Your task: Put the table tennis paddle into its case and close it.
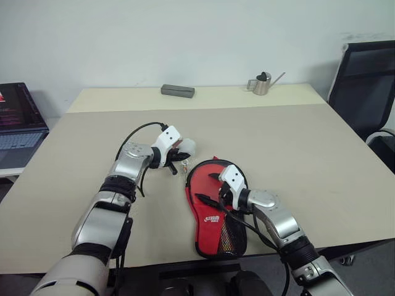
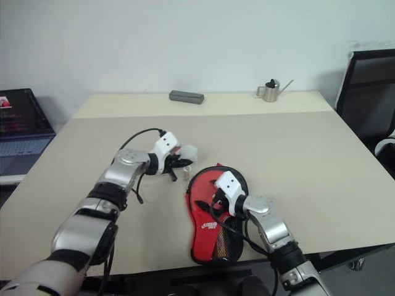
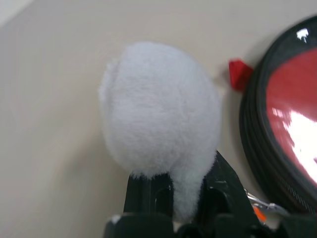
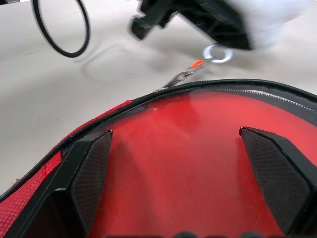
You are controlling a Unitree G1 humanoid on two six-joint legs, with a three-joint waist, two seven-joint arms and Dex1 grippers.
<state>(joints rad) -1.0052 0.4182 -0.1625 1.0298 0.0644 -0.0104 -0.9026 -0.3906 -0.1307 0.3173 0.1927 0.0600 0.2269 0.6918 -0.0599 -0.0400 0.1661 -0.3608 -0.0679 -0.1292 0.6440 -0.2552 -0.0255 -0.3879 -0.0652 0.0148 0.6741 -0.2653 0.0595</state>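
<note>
Red-and-black case (image 1: 213, 209) lies flat on the beige worktop (image 1: 296, 154), round end at twelve o'clock, mesh pocket end at six. We find red rubber of the paddle (image 4: 198, 163) showing through its clear window. Left pincer (image 3: 173, 198), at ten o'clock from the case, is pressed together on the white pom-pom (image 3: 161, 106), whose chain (image 4: 190, 72) runs to the zip. Right pincer (image 4: 176, 183) hangs spread over the case's round end. Grey box (image 1: 178, 90) and small watering can (image 1: 262, 83) stand at the far edge.

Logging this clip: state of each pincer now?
Left pincer: closed on the pom-pom.
Right pincer: open, over the case, holding nothing.
</note>
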